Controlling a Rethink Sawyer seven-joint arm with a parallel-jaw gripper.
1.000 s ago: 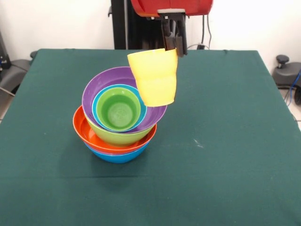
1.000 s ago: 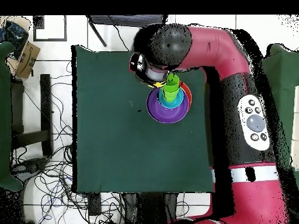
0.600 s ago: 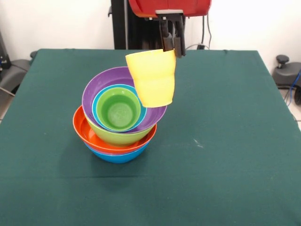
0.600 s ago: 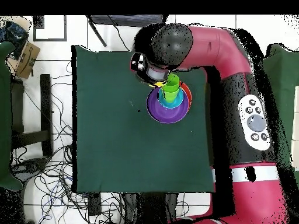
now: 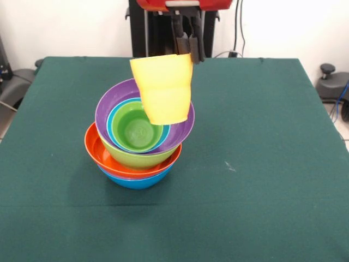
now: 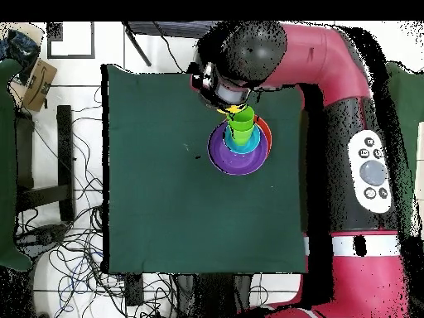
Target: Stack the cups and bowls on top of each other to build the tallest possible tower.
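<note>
The tower stands left of the table's middle: a blue bowl [image 5: 136, 180] at the bottom, then an orange bowl [image 5: 94, 148], a lime green bowl [image 5: 133, 160], a tilted purple bowl [image 5: 104, 105], a small cyan bowl [image 5: 111, 129] and a light green cup [image 5: 137, 129] nested innermost. My gripper [image 5: 188, 50] is shut on the rim of the pale yellow cup [image 5: 162, 90], which hangs tilted above the purple bowl's back right rim. In the overhead view the arm covers the gripper; the green cup [image 6: 241, 128] and purple bowl [image 6: 229, 157] show, and a sliver of the yellow cup [image 6: 233, 108].
A dark green cloth covers the table [image 5: 262, 164]. The red arm [image 6: 331, 91] runs along the table's right side in the overhead view. Cables [image 6: 58, 240] lie on the floor beside the table's left edge.
The gripper and yellow cup have moved left and slightly up in the front view, from beside the purple bowl's rim to over it. The tower has not moved.
</note>
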